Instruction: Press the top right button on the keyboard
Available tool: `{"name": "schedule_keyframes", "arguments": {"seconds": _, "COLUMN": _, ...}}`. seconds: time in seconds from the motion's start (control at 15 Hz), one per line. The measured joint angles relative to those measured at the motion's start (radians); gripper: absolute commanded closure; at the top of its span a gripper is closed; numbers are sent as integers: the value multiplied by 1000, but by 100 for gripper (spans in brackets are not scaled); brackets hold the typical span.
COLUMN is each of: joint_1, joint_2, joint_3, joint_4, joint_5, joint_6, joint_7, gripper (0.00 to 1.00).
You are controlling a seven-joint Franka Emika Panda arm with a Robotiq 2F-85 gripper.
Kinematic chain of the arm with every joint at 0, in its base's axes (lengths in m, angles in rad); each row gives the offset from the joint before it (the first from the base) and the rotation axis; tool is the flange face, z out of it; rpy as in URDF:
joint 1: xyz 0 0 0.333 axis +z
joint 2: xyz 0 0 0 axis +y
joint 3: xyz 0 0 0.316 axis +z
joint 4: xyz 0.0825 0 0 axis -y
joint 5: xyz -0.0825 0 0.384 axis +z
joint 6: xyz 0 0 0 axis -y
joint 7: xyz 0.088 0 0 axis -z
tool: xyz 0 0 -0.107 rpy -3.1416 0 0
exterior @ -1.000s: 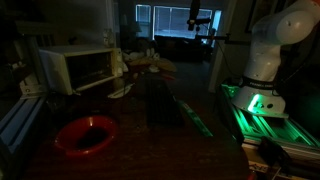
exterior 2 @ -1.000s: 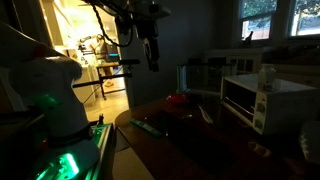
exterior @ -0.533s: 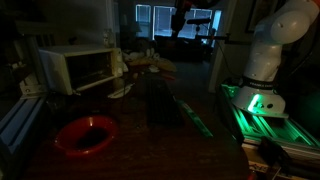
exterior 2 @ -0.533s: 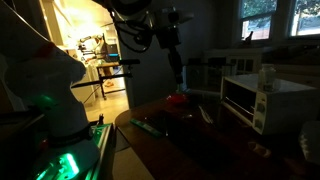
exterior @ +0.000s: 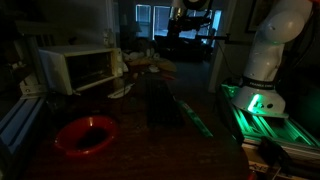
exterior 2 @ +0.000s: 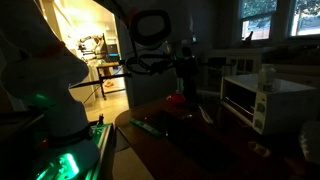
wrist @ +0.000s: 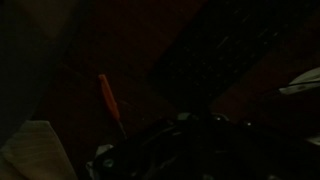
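The keyboard (exterior: pixel 165 100) is a long black slab lying along the middle of the dark table; its keys barely show. It also appears in an exterior view (exterior 2: pixel 186 124) and in the wrist view at the upper right (wrist: pixel 228 48). My gripper (exterior 2: pixel 186 90) hangs well above the table, over the far part of the keyboard and apart from it. In the wrist view the gripper (wrist: pixel 195 135) is a dark shape at the bottom edge. Its jaws are lost in the dark; they read as shut with nothing in them.
A red bowl (exterior: pixel 85 135) sits at the table's near corner, a white microwave-like box (exterior: pixel 75 68) well behind it. An orange-handled screwdriver (wrist: pixel 108 97) lies next to the keyboard. A thin green-lit tool (exterior: pixel 195 115) lies along the table edge near the robot base (exterior: pixel 262 95).
The arm has swung across towards the table and the gripper has come down, from high above the floor side to a spot over the keyboard's far end.
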Motion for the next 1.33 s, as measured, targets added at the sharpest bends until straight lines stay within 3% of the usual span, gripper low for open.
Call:
{"name": "schedule_keyframes", "arguments": {"seconds": 0.4, "joint_1": -44, "joint_2": 169, "joint_3": 9, "joint_4": 56, "joint_5": -130, "joint_6": 27, "joint_7": 234, "gripper": 99}}
{"name": "schedule_keyframes", "arguments": {"seconds": 0.93, "joint_1": -16, "joint_2": 222, "joint_3": -28, "joint_4": 88, "joint_5": -114, "joint_6": 27, "joint_7": 248, "gripper": 100}}
{"name": "schedule_keyframes", "arguments": {"seconds": 1.33, "joint_1": 32, "joint_2": 406, "joint_3": -83, "joint_4": 170, "joint_5": -3, "joint_6": 117, "joint_7": 243, "gripper": 100}}
